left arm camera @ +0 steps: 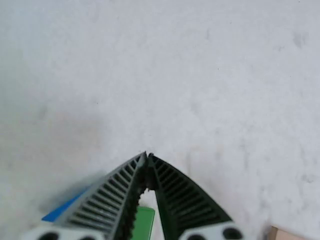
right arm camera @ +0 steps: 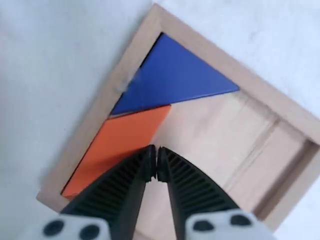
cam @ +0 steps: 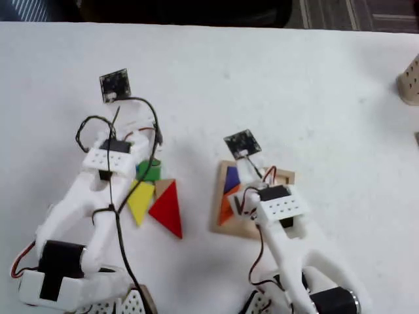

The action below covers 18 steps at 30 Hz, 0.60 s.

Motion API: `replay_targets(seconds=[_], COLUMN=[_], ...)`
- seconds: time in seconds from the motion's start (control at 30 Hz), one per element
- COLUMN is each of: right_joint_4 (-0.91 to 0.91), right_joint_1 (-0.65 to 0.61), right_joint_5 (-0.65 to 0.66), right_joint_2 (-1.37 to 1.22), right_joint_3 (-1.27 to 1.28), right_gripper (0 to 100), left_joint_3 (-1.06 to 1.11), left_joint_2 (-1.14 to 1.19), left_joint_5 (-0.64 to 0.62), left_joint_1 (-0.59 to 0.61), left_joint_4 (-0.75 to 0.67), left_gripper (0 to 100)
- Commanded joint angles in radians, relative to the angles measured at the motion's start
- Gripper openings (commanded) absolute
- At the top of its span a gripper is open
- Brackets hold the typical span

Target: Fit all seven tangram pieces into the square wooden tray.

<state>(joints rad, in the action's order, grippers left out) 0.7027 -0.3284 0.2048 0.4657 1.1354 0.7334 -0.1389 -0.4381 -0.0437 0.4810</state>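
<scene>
The jaws of the left gripper point(left arm camera: 148, 160) are meeting tip to tip with nothing between them. They are hanging over a green piece point(left arm camera: 143, 223), with a light-blue piece point(left arm camera: 62, 211) peeking out from under one finger. In the high view the left arm point(cam: 78, 203) is stretching up the left side of the white table point(cam: 294, 78), its wrist sitting above the green piece. Just beside the green piece, a yellow triangle point(cam: 139, 199) and a red triangle point(cam: 167, 208) are lying on the table, touching each other. Farther right, the square wooden tray point(right arm camera: 250, 80) is resting flat, and the right arm point(cam: 288, 242) is covering its near corner. A blue triangle point(right arm camera: 175, 75) is filling one corner of the tray, and an orange piece point(right arm camera: 117, 147) is lying against it along the same wall. The remainder of the tray floor is showing bare wood. The jaws of the right gripper point(right arm camera: 154, 164) are likewise pinching shut on nothing, hovering over the orange piece's edge. At the far right edge a perforated wooden block point(cam: 409, 82) is standing.
</scene>
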Motion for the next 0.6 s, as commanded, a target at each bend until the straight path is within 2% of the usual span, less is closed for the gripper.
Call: replay_targets(seconds=[0.0, 0.3, 0.57], right_joint_4=[-0.027, 0.096, 0.065], right_joint_1=[-0.048, 0.061, -0.107], right_joint_5=[-0.009, -0.009, -0.005], right_joint_2=[0.022, 0.107, 0.067], right_joint_3=[-0.038, -0.06, 0.014], right_gripper=[1.9, 1.9, 1.9], left_joint_3=[-0.002, 0.012, 0.012], left_joint_2=[-0.05, -0.05, -0.05], left_joint_5=[-0.002, -0.002, -0.002], left_joint_1=[0.01, 0.004, 0.004], left_joint_4=[-0.023, -0.031, -0.031], left_gripper=[3, 3, 3])
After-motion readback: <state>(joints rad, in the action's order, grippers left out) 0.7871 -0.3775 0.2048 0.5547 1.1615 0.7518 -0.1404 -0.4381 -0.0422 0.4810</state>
